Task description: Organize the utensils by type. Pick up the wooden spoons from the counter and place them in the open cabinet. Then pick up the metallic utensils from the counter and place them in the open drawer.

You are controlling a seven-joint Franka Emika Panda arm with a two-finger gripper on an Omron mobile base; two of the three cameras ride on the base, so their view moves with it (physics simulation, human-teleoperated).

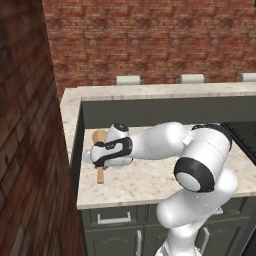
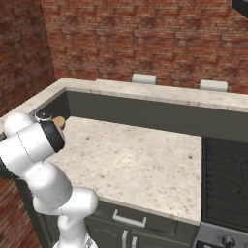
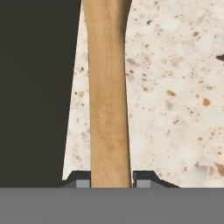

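The arm reaches low over the far left end of the counter (image 1: 150,182), beside the dark side wall (image 1: 76,150). The gripper (image 3: 111,180) is down at a wooden spoon (image 1: 100,152) that lies flat on the counter, bowl toward the back wall and handle toward the front edge. In the hand view the spoon's handle (image 3: 108,100) runs straight up between the two fingertips (image 3: 81,180). One tip sits on each side of the handle, tight against it, so the fingers appear clamped on the handle. In the left base view the hand covers the middle of the spoon. The bowl and the handle end show on either side. In the right base view the spoon bowl (image 2: 59,121) shows just behind the arm's wrist.
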